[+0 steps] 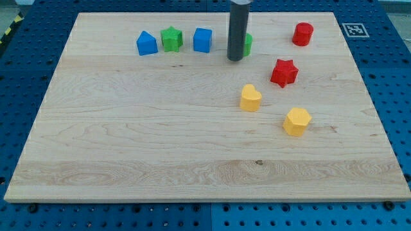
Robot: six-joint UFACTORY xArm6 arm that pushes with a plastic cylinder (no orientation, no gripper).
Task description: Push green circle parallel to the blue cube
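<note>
The green circle (248, 44) sits near the view's top, mostly hidden behind my rod. My tip (235, 59) is on the board at the circle's left front side, touching or nearly touching it. The blue cube (202, 40) stands a little to the left of my tip, in the same row as the green circle.
A green star (171, 39) and a blue house-shaped block (147, 43) stand left of the cube. A red cylinder (302, 34) is at the top right, a red star (284, 72) below it. A yellow heart (250, 98) and a yellow hexagon (297, 121) lie right of centre.
</note>
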